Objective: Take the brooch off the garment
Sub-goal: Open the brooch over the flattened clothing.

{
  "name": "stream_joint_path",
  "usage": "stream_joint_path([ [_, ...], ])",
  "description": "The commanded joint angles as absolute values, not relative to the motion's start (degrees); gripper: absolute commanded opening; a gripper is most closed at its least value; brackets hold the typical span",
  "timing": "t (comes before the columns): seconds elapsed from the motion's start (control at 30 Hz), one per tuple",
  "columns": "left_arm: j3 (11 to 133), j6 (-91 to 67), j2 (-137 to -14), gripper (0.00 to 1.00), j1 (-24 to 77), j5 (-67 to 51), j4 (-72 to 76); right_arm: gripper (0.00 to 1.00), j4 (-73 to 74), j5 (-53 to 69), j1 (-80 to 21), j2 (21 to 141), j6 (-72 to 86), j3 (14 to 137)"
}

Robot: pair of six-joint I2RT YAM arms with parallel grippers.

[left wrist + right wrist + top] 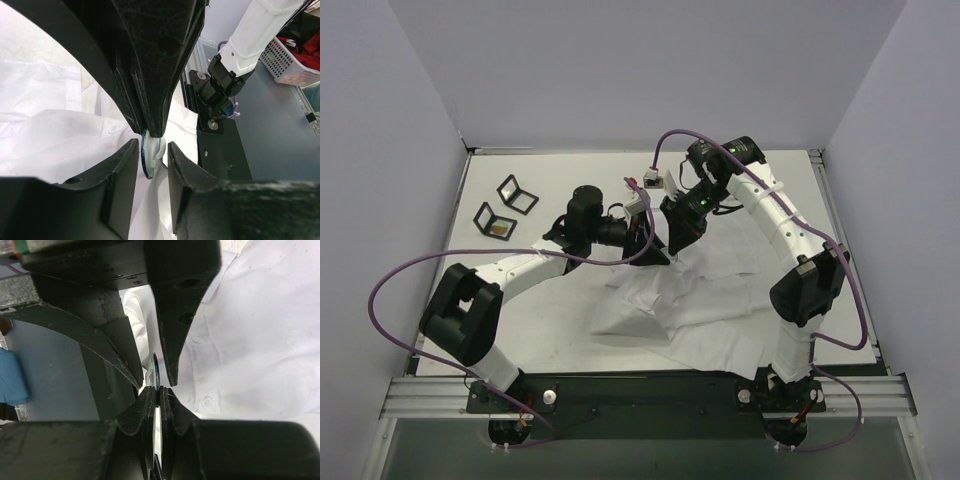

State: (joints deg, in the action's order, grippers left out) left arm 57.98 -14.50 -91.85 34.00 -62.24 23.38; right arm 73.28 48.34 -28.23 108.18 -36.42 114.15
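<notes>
Left wrist view: left gripper low in the frame, narrowly open, one finger on each side of the brooch, with a thin gap visible on both sides. Brooch seen edge-on as a round flat disc, standing upright, with white cloth just beside it. Reaching down from above, the right gripper, tips nearly together exactly at the upper rim of the disc. Not clear whether pinching metal or cloth there. Behind, lying crumpled, the garment, with one small button near the fingers.

Right wrist view: same meeting seen from the other side. Own tips nearly closed at the bottom, the left fingers pointing down around the disc.

Top external view: both grippers close together at the far edge of the garment. Garment wrinkled and spread over the middle and right of the table. Well apart from it, at the far left, two small black frames.
</notes>
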Motion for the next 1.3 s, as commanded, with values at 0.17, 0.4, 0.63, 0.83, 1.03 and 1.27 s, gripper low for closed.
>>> stream_joint_path([
  [0.17,58.6,-14.4,-91.6,0.32,34.0,-62.9,25.8,0.00,74.8,51.0,-28.8,105.9,-36.8,114.5],
  [0.4,58.5,-14.4,-91.5,0.22,33.9,-62.5,25.8,0.00,74.8,50.7,-29.2,105.6,-37.2,113.6],
  [0.63,58.4,-14.7,-91.4,0.13,33.7,-62.3,26.0,0.00,74.7,50.2,-29.6,105.6,-37.3,113.3],
  [0.83,58.4,-14.7,-91.3,0.12,33.7,-62.3,26.1,0.00,74.7,50.0,-29.7,105.4,-37.2,113.6],
  [1.03,58.4,-14.7,-91.5,0.08,33.7,-62.6,26.1,0.00,74.5,49.7,-29.7,104.8,-37.2,113.8],
  [1.27,58.6,-14.9,-91.7,0.20,33.7,-63.1,26.1,0.00,74.5,50.4,-29.0,104.4,-37.2,114.0],
])
